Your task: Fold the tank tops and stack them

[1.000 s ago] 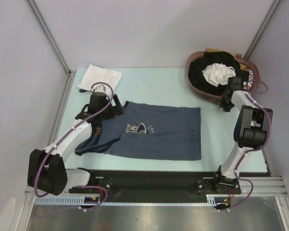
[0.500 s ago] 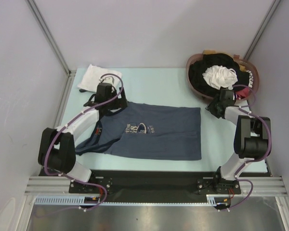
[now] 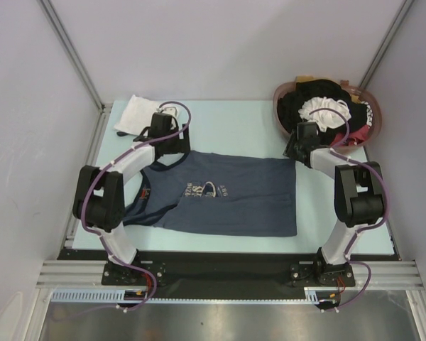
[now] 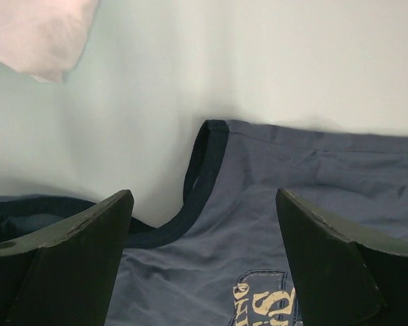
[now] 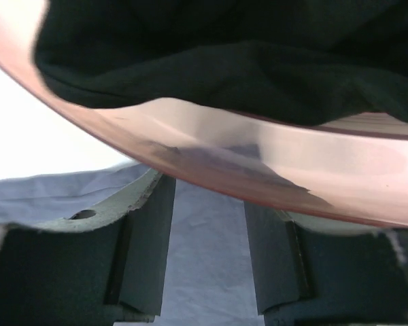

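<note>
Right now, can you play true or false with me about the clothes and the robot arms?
1. The blue tank top lies spread flat on the table. True.
2. The left jaws are squeezing the blue tank top. False: they stand wide open above its neckline, holding nothing.
3. The basket is empty. False: black and white clothes are piled in it.
4. A folded white cloth lies in the table's far left corner. True.
5. The right jaws are down inside the basket. False: they are outside it, close to its rim, over the blue tank top's edge.
</note>
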`<control>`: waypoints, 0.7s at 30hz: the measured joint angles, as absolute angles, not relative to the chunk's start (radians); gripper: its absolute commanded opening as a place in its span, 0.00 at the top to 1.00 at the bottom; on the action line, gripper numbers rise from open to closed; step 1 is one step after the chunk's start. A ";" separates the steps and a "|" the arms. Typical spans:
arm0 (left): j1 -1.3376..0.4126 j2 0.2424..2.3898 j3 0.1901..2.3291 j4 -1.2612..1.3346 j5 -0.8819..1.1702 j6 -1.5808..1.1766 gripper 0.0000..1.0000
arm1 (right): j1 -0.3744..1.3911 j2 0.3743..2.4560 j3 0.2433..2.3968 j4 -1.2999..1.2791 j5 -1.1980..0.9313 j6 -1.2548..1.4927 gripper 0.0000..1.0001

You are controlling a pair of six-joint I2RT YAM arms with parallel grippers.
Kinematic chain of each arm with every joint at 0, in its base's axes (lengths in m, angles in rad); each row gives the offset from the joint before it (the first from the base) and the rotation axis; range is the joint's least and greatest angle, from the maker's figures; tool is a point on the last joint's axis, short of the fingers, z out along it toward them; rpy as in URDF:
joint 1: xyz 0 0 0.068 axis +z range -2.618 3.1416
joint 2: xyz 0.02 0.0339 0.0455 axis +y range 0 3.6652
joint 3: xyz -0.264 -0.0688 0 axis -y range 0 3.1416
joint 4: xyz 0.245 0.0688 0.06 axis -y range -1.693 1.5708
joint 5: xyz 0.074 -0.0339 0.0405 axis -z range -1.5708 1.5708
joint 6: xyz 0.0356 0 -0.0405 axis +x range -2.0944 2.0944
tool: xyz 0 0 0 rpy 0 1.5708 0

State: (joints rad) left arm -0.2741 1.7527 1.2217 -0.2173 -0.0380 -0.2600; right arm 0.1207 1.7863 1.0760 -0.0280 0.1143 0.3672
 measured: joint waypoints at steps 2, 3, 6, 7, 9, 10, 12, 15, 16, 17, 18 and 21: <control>-0.273 1.758 1.230 -0.224 -0.039 -0.252 0.08 | 0.125 1.795 1.086 -0.051 0.141 0.362 0.50; -0.272 1.763 1.235 -0.226 -0.039 -0.250 0.08 | 0.128 1.801 1.093 -0.064 0.153 0.361 0.50; -0.272 1.782 1.248 -0.228 -0.041 -0.239 0.08 | 0.134 1.814 1.113 -0.099 0.179 0.359 0.50; -0.272 1.790 1.252 -0.228 -0.042 -0.234 0.08 | 0.136 1.819 1.120 -0.110 0.186 0.357 0.50; -0.272 1.808 1.264 -0.236 -0.045 -0.227 0.08 | 0.139 1.832 1.142 -0.139 0.202 0.356 0.51; -0.272 1.819 1.272 -0.242 -0.047 -0.225 0.09 | 0.142 1.838 1.152 -0.154 0.211 0.356 0.51; -0.271 1.839 1.288 -0.255 -0.048 -0.223 0.09 | 0.148 1.844 1.162 -0.175 0.233 0.357 0.52; -0.271 1.861 1.305 -0.264 -0.048 -0.216 0.09 | 0.157 1.847 1.162 -0.195 0.247 0.358 0.52; -0.271 1.864 1.306 -0.264 -0.047 -0.216 0.09 | 0.161 1.850 1.162 -0.201 0.250 0.358 0.53; -0.271 1.866 1.306 -0.268 -0.047 -0.216 0.09 | 0.168 1.853 1.162 -0.208 0.258 0.361 0.53; -0.271 1.866 1.306 -0.272 -0.046 -0.216 0.09 | 0.174 1.857 1.162 -0.214 0.268 0.363 0.52; -0.271 1.866 1.306 -0.272 -0.046 -0.216 0.09 | 0.194 1.871 1.169 -0.234 0.290 0.365 0.55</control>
